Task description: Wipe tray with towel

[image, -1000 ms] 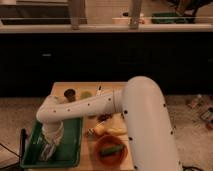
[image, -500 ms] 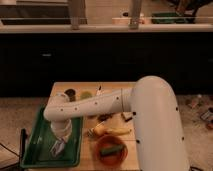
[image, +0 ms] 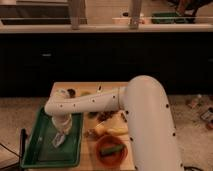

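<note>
A green tray (image: 37,127) lies at the left front of a wooden table. A pale crumpled towel (image: 59,138) rests on the tray's floor. My gripper (image: 61,131) hangs from the white arm (image: 95,102) and points down onto the towel, over the middle of the tray. The arm reaches in from the right and covers part of the table.
A red bowl (image: 111,150) with a green item in it stands right of the tray. A yellow banana-like item (image: 107,129) and small dark objects (image: 71,92) lie on the wooden table (image: 107,87). A dark counter wall runs behind.
The arm and gripper have shifted slightly right and toward the back over the tray, and the towel has moved with them.
</note>
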Tool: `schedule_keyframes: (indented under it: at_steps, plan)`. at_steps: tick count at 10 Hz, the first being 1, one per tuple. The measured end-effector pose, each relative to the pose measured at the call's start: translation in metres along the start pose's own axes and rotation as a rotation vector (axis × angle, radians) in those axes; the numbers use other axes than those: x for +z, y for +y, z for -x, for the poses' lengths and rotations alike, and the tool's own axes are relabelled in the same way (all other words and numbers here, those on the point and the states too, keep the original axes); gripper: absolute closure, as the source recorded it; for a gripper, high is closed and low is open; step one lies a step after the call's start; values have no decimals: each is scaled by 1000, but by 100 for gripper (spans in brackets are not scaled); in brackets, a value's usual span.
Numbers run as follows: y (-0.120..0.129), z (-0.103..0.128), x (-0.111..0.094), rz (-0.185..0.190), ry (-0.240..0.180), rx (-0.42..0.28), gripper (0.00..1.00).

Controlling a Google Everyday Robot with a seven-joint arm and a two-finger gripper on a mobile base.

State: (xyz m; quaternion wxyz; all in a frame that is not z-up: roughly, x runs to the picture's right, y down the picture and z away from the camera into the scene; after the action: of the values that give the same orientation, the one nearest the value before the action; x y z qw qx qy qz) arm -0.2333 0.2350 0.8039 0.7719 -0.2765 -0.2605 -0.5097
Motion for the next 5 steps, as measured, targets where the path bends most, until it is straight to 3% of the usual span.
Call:
schedule_keyframes:
  at_steps: [3,5]
  plan:
    - [-29,9,0,-47,-8,-44,100]
    - [-35,16,-3,-59,-25,-68,100]
